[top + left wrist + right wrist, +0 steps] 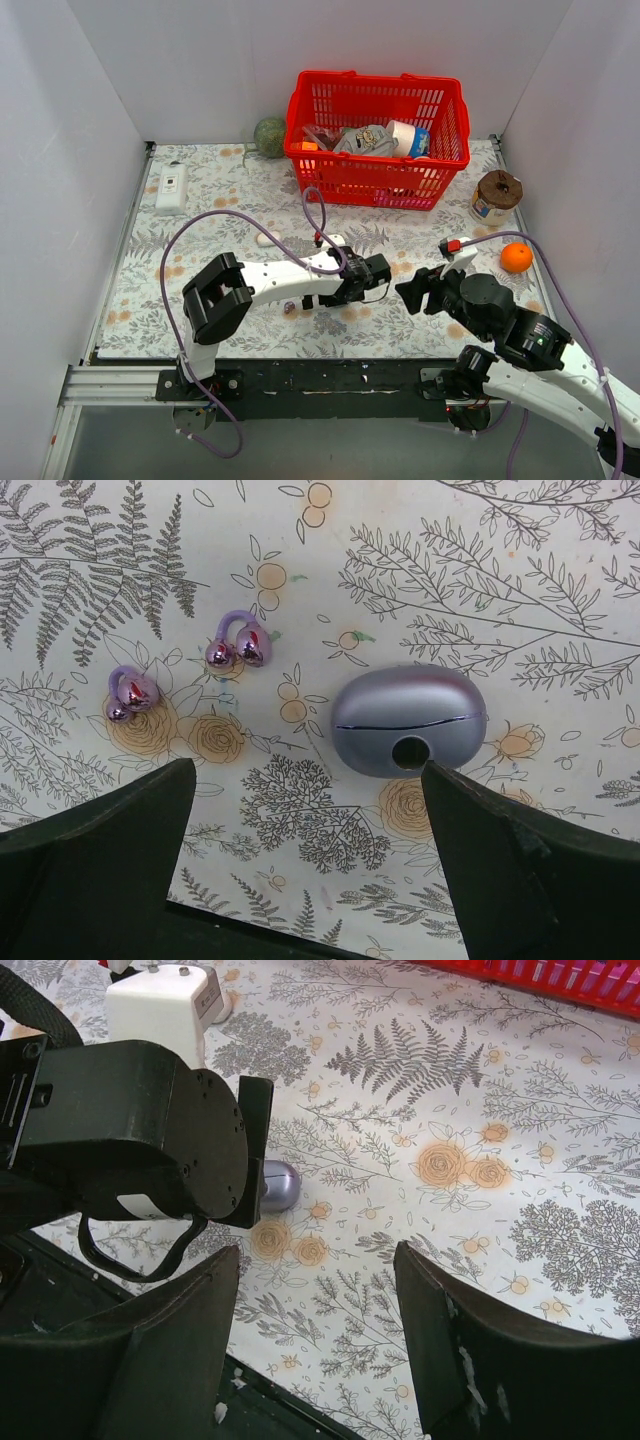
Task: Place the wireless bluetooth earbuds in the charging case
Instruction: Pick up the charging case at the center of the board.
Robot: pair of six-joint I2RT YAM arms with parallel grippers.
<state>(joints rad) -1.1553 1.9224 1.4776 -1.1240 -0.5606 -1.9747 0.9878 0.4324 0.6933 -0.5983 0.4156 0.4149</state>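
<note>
Our left gripper (305, 780) hangs wide open and empty over the closed lavender oval plastic charging case (408, 720). The two glossy purple earbuds (238, 645) lie loose on the cloth just beyond. Our right gripper (318, 1260) hovers open too. We judge the lid must be opened next.

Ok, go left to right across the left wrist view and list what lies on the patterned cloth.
lower earbud → upper earbud → charging case, closed and lying apart from both buds.
</note>
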